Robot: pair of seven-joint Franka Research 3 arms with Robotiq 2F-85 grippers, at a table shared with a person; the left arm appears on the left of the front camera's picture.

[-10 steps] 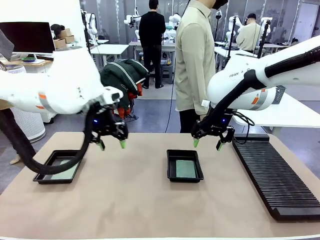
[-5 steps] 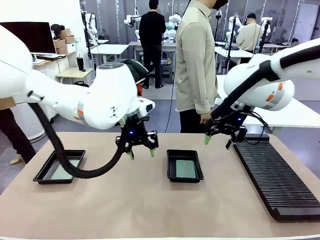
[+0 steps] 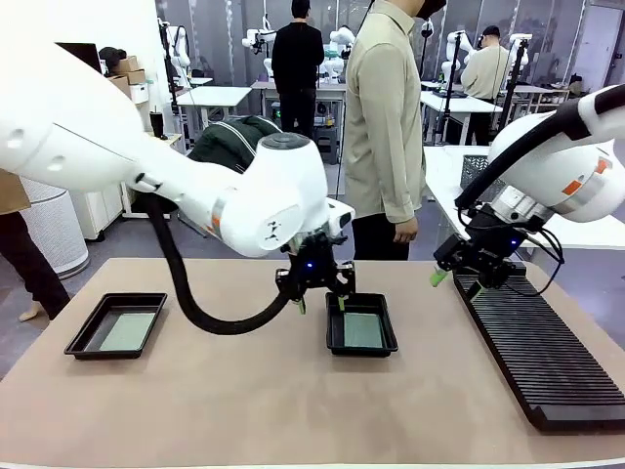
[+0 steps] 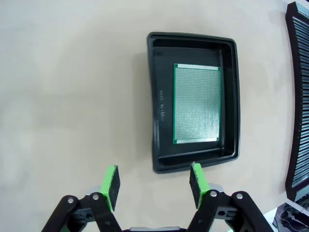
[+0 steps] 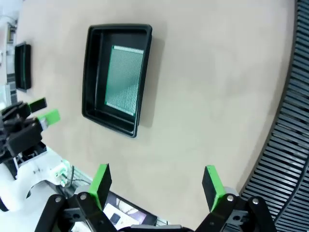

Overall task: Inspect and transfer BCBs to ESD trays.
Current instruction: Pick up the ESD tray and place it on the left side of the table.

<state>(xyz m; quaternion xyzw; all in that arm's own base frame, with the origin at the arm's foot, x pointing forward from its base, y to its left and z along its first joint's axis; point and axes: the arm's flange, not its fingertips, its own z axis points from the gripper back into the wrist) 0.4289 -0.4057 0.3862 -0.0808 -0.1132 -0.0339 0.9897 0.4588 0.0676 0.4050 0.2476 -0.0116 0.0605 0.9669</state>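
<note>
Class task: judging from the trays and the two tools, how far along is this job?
Done: each ESD tray, left and middle, holds a BCB. In hand: nothing; left tool hovers open beside the middle tray, right tool open over the slotted rack. No loose boards in view.

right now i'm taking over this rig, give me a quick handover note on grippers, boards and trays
Left gripper: open, empty, hovering at the left rim of the middle ESD tray.
Right gripper: open, empty, above the far end of the long black rack.
Boards: one BCB lies flat in the middle tray; another BCB lies flat in the left ESD tray.
Person stands at the far side, hands off the table.
Done: both trays hold a board.
Left: I can't see further loose boards, so check whether inspection is still pending before moving anything.
</note>
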